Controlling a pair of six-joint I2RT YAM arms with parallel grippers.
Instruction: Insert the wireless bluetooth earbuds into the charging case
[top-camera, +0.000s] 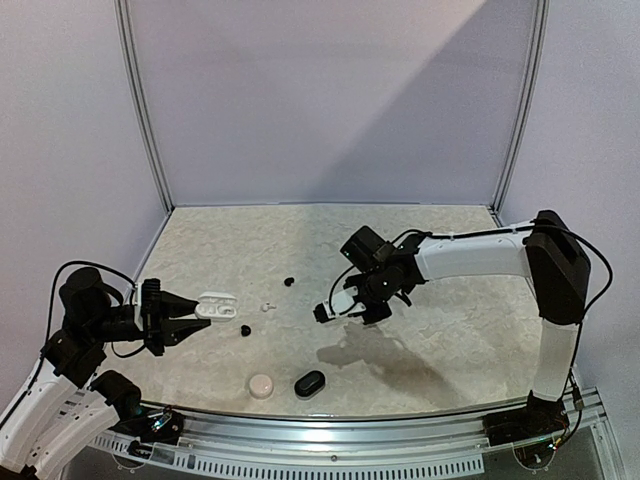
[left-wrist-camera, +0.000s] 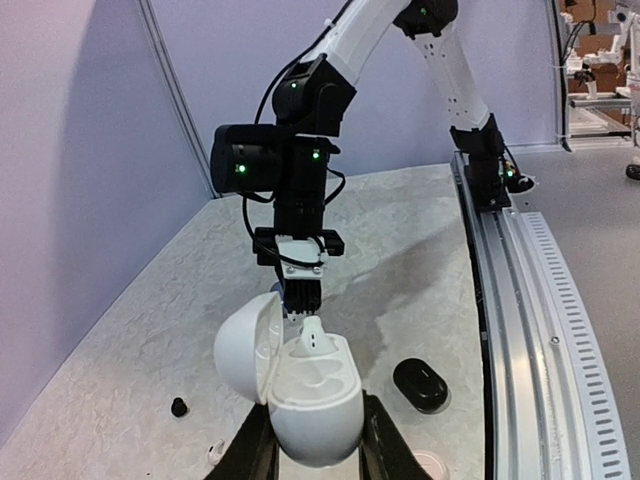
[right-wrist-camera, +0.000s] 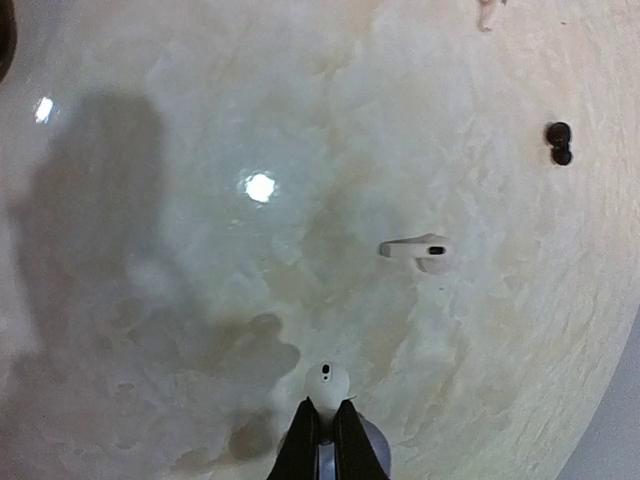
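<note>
1. The table (top-camera: 430, 330) is a pale, marbled beige slab. Lavender walls (top-camera: 330, 100) stand behind it between metal posts (top-camera: 145, 110), and a slotted rail (top-camera: 380, 440) runs along the near edge.
2. Near the 6 o'clock edge, a closed round white case (top-camera: 261, 385) and a black case (top-camera: 310, 383) lie side by side but apart.
3. A loose white earbud (top-camera: 267, 307) lies just left of the table's middle. One black earbud (top-camera: 289, 281) is toward 12 o'clock from it, and another black bud (top-camera: 246, 330) is toward 7 o'clock.
4. The left arm is folded low at the 8 o'clock corner and points toward 3 o'clock. The left gripper (top-camera: 196, 314) has its fingers (left-wrist-camera: 385, 455) pressed on either side of the white charging case (left-wrist-camera: 315, 395). The case's lid (left-wrist-camera: 243, 347) is swung open.
5. The right arm rises from the 5 o'clock corner. Its forearm reaches toward 9 o'clock, and the wrist tips down over the table's middle.
6. The right gripper (top-camera: 335, 309) is well apart from the case, toward 3 o'clock of it. It is pinched tight on the held earbud (right-wrist-camera: 326, 381), a white one poking past the fingertips above the table.
</note>
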